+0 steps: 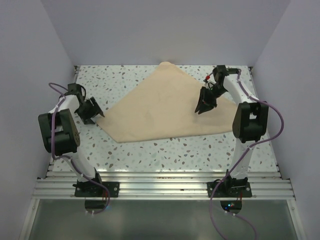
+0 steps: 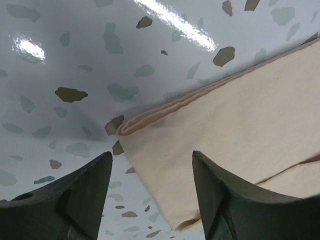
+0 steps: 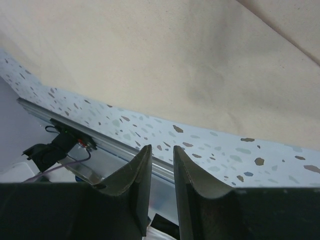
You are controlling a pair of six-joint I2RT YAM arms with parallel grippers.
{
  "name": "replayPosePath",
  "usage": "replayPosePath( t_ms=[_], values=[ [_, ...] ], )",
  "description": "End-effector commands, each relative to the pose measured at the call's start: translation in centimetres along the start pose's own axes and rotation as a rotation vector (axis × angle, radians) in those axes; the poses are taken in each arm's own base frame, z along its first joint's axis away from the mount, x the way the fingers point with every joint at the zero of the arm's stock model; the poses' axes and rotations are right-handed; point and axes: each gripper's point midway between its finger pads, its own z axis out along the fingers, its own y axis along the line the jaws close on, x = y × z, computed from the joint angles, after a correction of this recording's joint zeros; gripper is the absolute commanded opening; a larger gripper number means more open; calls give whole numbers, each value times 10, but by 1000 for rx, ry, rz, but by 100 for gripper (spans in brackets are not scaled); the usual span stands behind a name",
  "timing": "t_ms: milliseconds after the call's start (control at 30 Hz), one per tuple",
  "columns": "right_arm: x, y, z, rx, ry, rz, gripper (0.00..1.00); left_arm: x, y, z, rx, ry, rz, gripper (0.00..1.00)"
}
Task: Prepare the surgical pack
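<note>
The tan wrap sheet [image 1: 165, 107] lies folded into a flat pointed shape on the speckled table [image 1: 165, 152]. My left gripper [image 1: 96, 113] is open and empty, low at the wrap's left corner. In the left wrist view that gripper [image 2: 152, 156] straddles the folded layered corner [image 2: 125, 127] of the wrap [image 2: 240, 115]. My right gripper [image 1: 202, 107] hovers over the wrap's right part. In the right wrist view its jaws [image 3: 162, 148] stand a narrow gap apart with nothing between them, above the wrap [image 3: 175, 60]. The metal tray, instruments and gauze squares are not in view.
A ribbed aluminium rail [image 1: 160, 182] runs along the table's near edge and also shows in the right wrist view [image 3: 60, 117]. White walls close in the left, back and right sides. Purple cables hang from both arms.
</note>
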Motion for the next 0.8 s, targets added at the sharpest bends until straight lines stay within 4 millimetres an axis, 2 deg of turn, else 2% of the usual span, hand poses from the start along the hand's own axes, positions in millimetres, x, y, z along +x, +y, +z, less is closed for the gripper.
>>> replayPosePath(
  t_ms=[0, 233, 400, 433, 467, 533, 567, 667, 767],
  values=[
    [0, 15, -14, -54, -27, -13, 28, -2, 0, 11, 16, -9, 15, 68],
    [1, 10, -10, -37, -18, -8, 28, 2, 7, 26, -2, 7, 13, 63],
    [2, 5, -7, -16, -15, -9, 29, 0, 10, 34, -12, 19, 34, 52],
    [2, 4, -7, -12, -13, -7, 29, -3, 8, 34, -5, 15, 37, 49],
    [2, 3, -6, -10, -11, -7, 29, -3, 7, 34, 1, 16, 46, 40],
    [1, 3, -6, -7, -12, -7, 29, -8, 1, 31, 29, 8, 56, 30],
    [2, 2, -5, -3, -10, -6, 29, -9, -2, 30, 41, 5, 67, 20],
    [3, -2, -2, 12, -2, -3, 29, -14, -16, 21, 90, -2, 92, 0],
    [6, -11, 3, 46, 7, 9, 29, -14, -46, 0, 153, -32, 128, 0]
  ],
)
